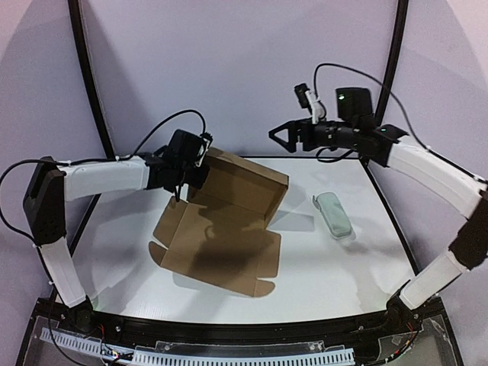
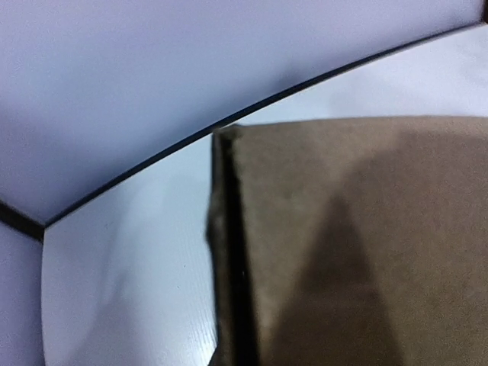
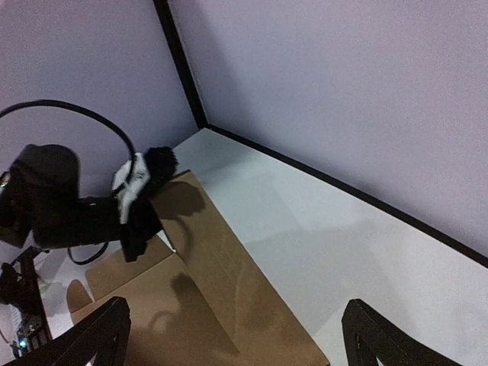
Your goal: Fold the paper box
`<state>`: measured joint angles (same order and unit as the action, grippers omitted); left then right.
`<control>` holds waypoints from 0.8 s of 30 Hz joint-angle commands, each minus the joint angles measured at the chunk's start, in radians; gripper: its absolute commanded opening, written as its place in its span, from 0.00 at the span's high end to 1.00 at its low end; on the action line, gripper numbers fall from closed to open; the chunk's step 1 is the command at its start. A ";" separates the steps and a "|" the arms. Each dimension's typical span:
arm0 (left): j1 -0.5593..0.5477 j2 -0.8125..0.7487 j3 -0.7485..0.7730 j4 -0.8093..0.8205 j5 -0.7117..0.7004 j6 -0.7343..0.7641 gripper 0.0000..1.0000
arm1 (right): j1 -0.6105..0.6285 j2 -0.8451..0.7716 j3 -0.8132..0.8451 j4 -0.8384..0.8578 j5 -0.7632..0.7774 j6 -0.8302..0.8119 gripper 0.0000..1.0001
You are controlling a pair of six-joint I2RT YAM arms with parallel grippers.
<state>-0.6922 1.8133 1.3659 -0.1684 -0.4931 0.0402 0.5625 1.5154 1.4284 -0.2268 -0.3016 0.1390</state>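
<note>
The paper box (image 1: 221,244) — walls standing (lid open)

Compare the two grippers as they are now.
The left gripper is shut on the raised panel of the paper box; the right gripper is wide open and empty. The left touches the box; the right hangs above the table, apart from it. Both face the box.
</note>
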 commanded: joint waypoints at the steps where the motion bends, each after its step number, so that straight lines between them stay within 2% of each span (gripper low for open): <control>1: 0.011 -0.064 0.184 -0.459 0.237 0.302 0.99 | -0.008 -0.082 0.025 -0.180 -0.062 0.025 0.02; 2: 0.024 -0.066 0.214 -0.505 0.263 0.325 0.99 | -0.013 -0.087 0.027 -0.209 -0.071 0.033 0.02; 4: 0.052 -0.067 0.355 -0.739 0.384 0.435 0.99 | -0.040 -0.102 0.025 -0.280 -0.116 0.081 0.02; 9: 0.095 -0.043 0.511 -1.027 0.449 0.625 0.99 | -0.082 -0.110 0.001 -0.326 -0.146 0.121 0.02; 13: 0.095 0.029 0.578 -1.209 0.426 0.760 0.99 | -0.091 -0.090 0.015 -0.366 -0.130 0.114 0.02; 19: 0.066 0.191 0.654 -1.338 0.310 0.848 0.99 | -0.114 -0.040 0.044 -0.410 -0.144 0.115 0.02; 24: 0.030 0.324 0.718 -1.319 0.262 0.905 0.99 | -0.136 0.005 0.061 -0.430 -0.163 0.125 0.02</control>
<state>-0.6334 2.0754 2.0319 -1.2854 -0.1692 0.8520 0.4465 1.4914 1.4532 -0.6239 -0.4393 0.2466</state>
